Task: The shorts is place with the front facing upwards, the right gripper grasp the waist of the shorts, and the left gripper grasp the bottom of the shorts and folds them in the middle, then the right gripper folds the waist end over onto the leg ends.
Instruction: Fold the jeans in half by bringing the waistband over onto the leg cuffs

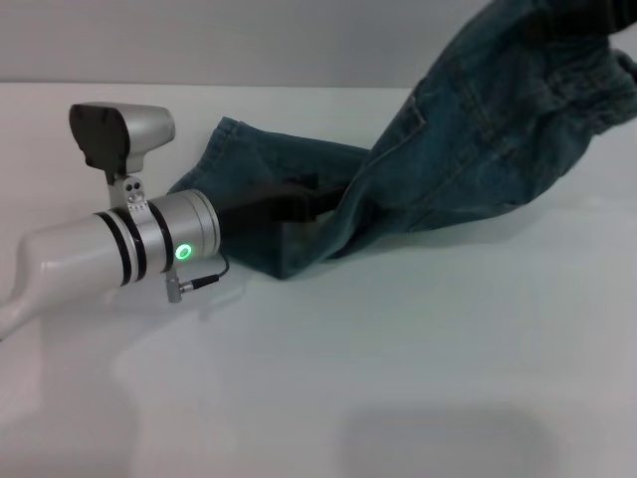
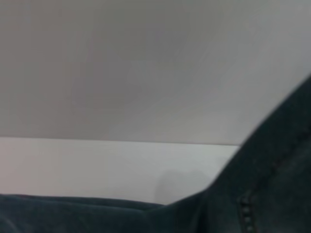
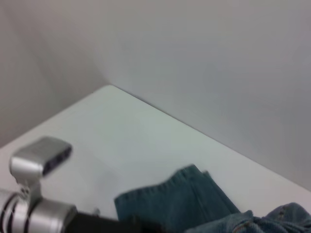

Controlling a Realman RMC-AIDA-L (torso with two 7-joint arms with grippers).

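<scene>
The table [image 1: 418, 378] is a wide white surface against a plain wall, and no box, bin or other container shows on it. The shorts [image 1: 478, 149] are blue denim; the leg ends lie flat near the middle of the table, while the waist end is lifted high toward the right, hanging in a slack drape. That sag suggests a soft but fairly weighty cloth with thick seams, likely to slide and droop unless pinched at a stitched edge: the waistband on one side, the hem on the other. The left gripper [image 1: 289, 204] lies low at the leg hems, a dark shape against the denim; whether its jaws are spread or pinching cloth, I cannot tell. The right gripper is a dark shape at the lifted waist end.
</scene>
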